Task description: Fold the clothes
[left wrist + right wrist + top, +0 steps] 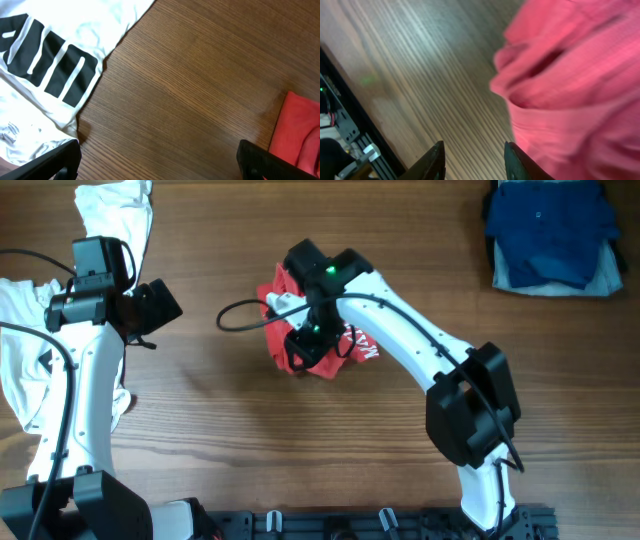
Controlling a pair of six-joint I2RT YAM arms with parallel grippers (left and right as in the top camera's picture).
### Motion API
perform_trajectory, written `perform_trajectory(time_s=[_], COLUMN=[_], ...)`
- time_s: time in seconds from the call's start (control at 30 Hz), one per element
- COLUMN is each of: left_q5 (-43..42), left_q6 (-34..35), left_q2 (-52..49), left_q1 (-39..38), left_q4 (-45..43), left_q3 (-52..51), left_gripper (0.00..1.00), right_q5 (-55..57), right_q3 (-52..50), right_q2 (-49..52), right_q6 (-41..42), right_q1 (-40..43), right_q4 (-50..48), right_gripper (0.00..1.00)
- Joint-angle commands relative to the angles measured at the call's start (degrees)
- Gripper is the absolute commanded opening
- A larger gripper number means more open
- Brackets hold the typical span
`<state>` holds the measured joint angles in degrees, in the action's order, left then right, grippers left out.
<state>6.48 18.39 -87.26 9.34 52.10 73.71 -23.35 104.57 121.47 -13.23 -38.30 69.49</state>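
Observation:
The red T-shirt [345,345] with white lettering lies crumpled in a heap at the table's middle. My right gripper [303,345] hangs over the heap's left edge. In the right wrist view it [475,162] is open, with bare wood between the fingers and the red cloth [570,85] against the right finger. My left gripper [155,308] is open and empty over bare wood, between the white T-shirt [22,345] with black print and the red heap. In the left wrist view the gripper [157,165] is wide open, with the white shirt [55,65] at left and red cloth [300,127] at right.
A stack of dark and light blue folded garments [552,232] lies at the back right corner. More white cloth [115,210] lies at the back left. A black rail [380,523] runs along the front edge. A black cable [240,320] loops left of the red heap.

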Motion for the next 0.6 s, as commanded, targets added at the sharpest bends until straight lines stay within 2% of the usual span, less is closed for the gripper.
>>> perform_trajectory(time_s=[0.0, 0.07, 0.17, 0.3, 0.37, 0.57], left_q5=[-0.7, -0.7, -0.7, -0.7, -0.7, -0.7], left_q6=[0.1, 0.1, 0.1, 0.1, 0.1, 0.1], left_q2=[0.1, 0.1, 0.1, 0.1, 0.1, 0.1], left_q1=[0.2, 0.2, 0.2, 0.2, 0.2, 0.2], left_q4=[-0.1, -0.1, -0.1, -0.1, -0.1, -0.1], left_q3=[-0.6, -0.6, -0.6, -0.6, -0.6, -0.6], left_gripper=[1.0, 1.0, 1.0, 1.0, 1.0, 1.0], right_q5=[-1.2, -0.8, 2.8, 11.1, 12.1, 16.8], right_q3=[0.5, 2.0, 5.0, 5.6, 5.5, 5.4], right_q2=[-1.7, -1.7, -1.7, -1.5, -0.8, 5.6], right_q6=[-1.7, -1.0, 2.7, 4.2, 3.7, 2.8], right_q1=[0.2, 1.2, 3.1, 5.6, 6.1, 6.6], right_q4=[-1.4, -2.8, -5.8, -14.6, -17.8, -26.5], right_gripper=[0.39, 0.39, 0.46, 0.66, 0.7, 0.7])
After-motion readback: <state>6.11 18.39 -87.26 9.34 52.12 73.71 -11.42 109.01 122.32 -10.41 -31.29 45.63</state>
